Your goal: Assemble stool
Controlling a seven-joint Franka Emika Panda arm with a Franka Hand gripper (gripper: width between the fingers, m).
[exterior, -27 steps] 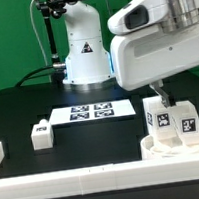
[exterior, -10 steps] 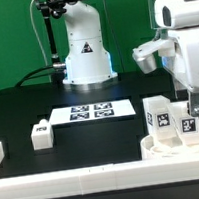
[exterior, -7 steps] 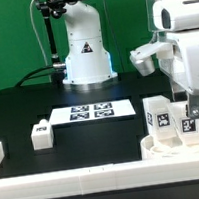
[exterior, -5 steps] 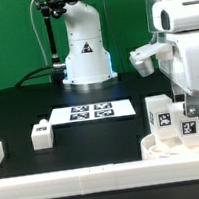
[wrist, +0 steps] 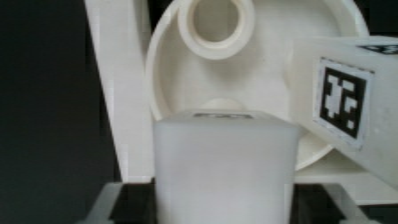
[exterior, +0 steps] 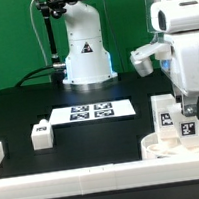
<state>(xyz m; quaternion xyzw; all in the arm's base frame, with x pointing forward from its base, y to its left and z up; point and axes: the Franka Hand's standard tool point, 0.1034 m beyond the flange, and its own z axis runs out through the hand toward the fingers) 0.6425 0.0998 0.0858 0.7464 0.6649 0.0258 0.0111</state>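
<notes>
The fingers (exterior: 187, 105) are clamped on a white leg (wrist: 217, 165) standing on the round seat (wrist: 214, 75), with a second tagged leg (wrist: 352, 92) just beside it.

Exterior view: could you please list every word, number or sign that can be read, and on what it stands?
No words or numbers can be read.
marker board: patterned tags only, no text.
loose leg: patterned tag only.
robot base: small dark mark, too blurred to read.

No words or numbers are reading legibly; only square black-and-white marker tags are showing, on the marker board (exterior: 89, 113), a leg (exterior: 40, 134) at the exterior view's left and two more legs at its right.
</notes>
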